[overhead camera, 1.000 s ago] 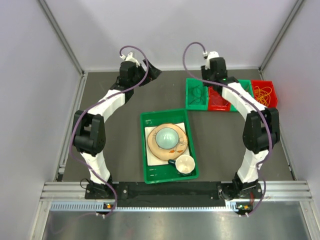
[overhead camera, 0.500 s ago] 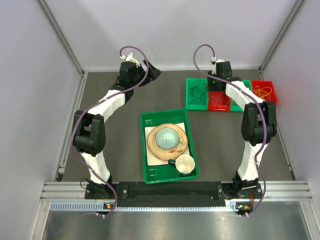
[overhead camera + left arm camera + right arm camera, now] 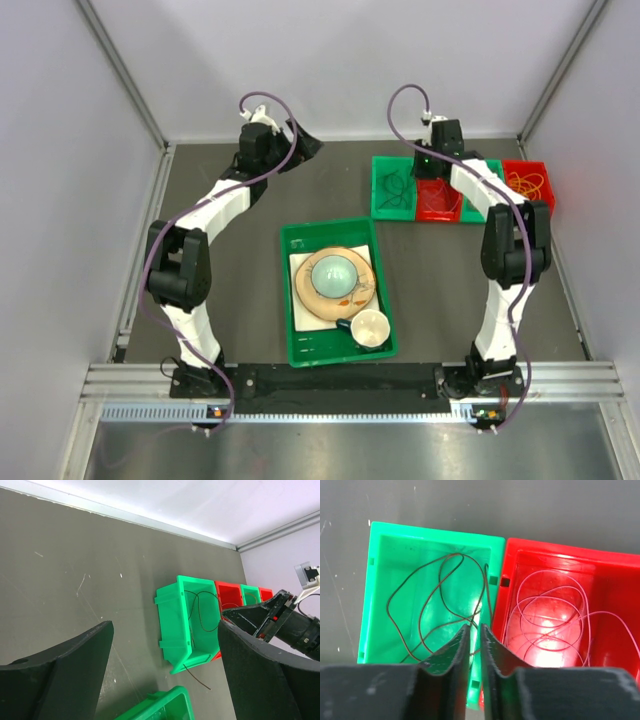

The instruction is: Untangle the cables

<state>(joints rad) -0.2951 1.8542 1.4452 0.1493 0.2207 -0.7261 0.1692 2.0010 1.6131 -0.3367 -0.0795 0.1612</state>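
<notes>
green bin (image 3: 380, 570) at 1 o'clock holds the dark cable (image 3: 422, 612), red bin (image 3: 620, 580) beside it the pink cable (image 3: 550, 615), kept apart. right gripper (image 3: 475, 628) hangs above their meeting walls, fingers (image 3: 456, 652) pinched together, empty; left gripper (image 3: 165, 627) gapes wide, idle.

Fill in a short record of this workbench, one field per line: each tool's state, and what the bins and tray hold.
left tool: wide open, empty, away from the bins
right tool: fingers almost together, gripping nothing, above the edge where the green bin meets the red bin
green bin: dark cable, loose loops
red bin: pink cable, coiled
far red bin: orange cable
green tray: plate, bowl, cup
</notes>
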